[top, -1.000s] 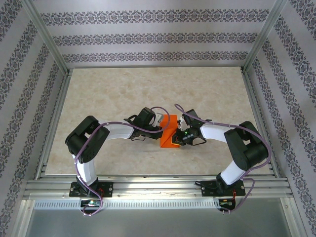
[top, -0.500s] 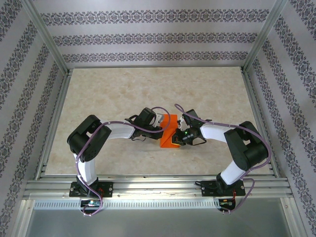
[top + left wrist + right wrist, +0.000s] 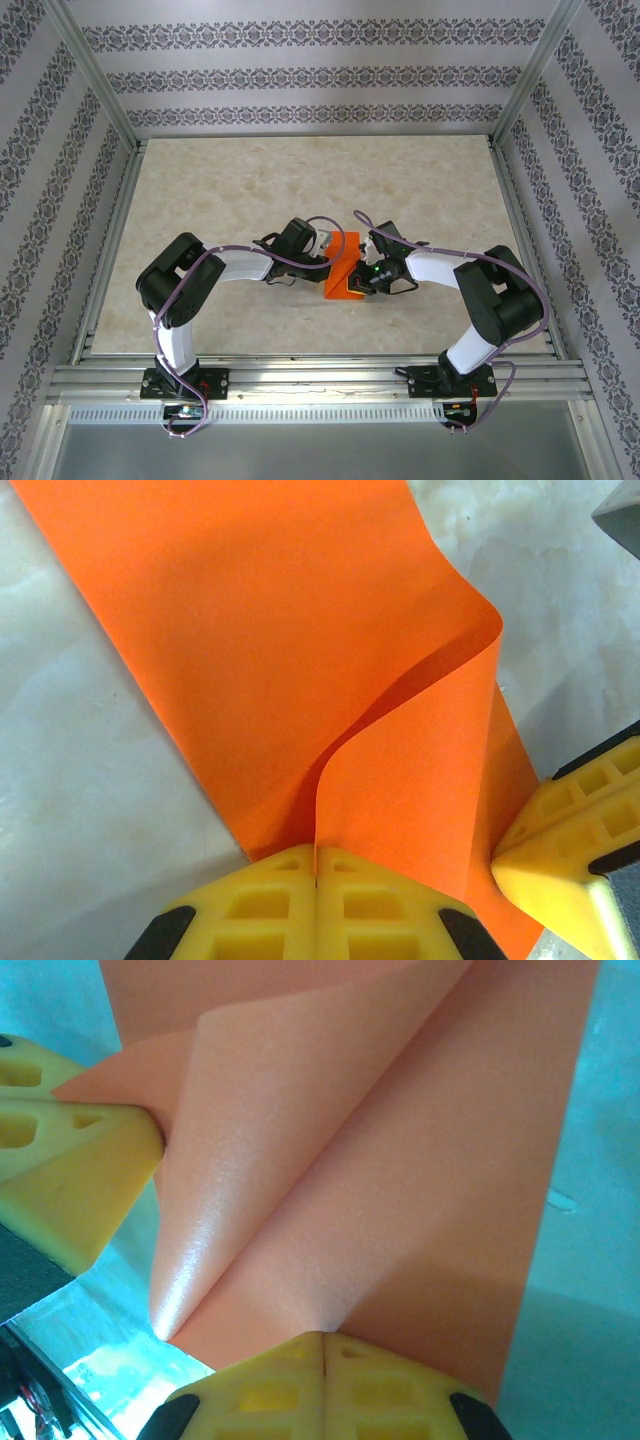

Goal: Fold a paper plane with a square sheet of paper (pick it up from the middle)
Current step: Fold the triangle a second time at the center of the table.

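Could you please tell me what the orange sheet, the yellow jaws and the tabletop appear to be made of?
The square sheet of paper: thin, nearly matte paper, judging by its soft curl. The jaws of the left gripper: yellow moulded plastic, perhaps rubbery, with hollow ribbed pockets. The table: smooth, faintly glossy, marble-patterned, probably laminate rather than stone.

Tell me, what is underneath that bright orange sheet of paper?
The pale marbled tabletop lies under the thin bright orange square sheet of paper, showing around it. One flap curls up, pinched by the left end effector; the spot beneath the flat part is covered.
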Motion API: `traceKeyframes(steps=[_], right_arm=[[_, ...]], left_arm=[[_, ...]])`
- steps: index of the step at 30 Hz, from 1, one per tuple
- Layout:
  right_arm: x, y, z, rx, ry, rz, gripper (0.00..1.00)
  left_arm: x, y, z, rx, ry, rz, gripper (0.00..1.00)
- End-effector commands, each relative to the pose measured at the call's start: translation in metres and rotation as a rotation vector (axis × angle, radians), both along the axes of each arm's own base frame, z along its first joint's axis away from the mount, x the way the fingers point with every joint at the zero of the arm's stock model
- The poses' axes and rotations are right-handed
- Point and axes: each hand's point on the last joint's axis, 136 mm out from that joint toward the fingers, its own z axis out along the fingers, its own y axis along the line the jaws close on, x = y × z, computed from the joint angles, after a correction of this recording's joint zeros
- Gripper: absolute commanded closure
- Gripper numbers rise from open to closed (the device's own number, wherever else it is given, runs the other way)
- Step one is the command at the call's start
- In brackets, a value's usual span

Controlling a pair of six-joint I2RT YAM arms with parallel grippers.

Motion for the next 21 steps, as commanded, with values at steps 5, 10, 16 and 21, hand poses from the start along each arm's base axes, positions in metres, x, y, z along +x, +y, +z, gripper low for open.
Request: traceKeyframes(steps=[5,10,16,21], right_arm=[[-0.007,-0.015,-0.011,-0.07,0.044,-0.02,0.94],[-0.007,-0.014,-0.012,-0.065,0.049,-0.018,0.93],[-0.007,-0.014,-0.01,-0.06,0.044,-0.022,0.92],[0.008,-0.004,0.015,0.029,-0.015,-0.068,0.89]], left_arm=[[0.004,0.01,-0.002,0.003,-0.011,0.046,1.0],[0.002,0.002,-0.006,-0.012,0.018,0.009,1.0],[-0.001,0.004,-0.013,0.009,0.041,0.0,1.0],[-0.005,0.008,-0.019,0.027,0.056,0.006,1.0]])
